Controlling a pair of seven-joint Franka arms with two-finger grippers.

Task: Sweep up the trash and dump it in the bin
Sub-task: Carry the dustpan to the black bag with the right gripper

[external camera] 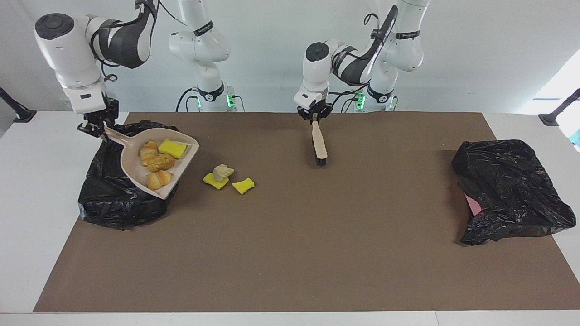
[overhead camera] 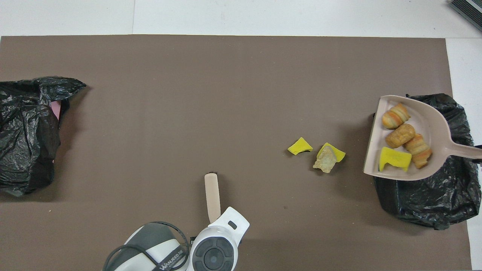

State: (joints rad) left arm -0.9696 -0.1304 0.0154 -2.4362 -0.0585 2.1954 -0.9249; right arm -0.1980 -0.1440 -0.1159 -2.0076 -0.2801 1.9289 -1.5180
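My right gripper is shut on the handle of the beige dustpan and holds it up over the black-bagged bin. In the pan lie three bread-like chunks and a yellow sponge piece. In the overhead view the pan covers part of the bin. More trash lies on the mat beside the bin: a tan chunk on a yellow wedge, and a second yellow wedge. My left gripper is shut on the brush, bristle end down.
A second crumpled black bag with something pink under it lies at the left arm's end of the brown mat. In the overhead view the loose trash lies between the brush and the bin.
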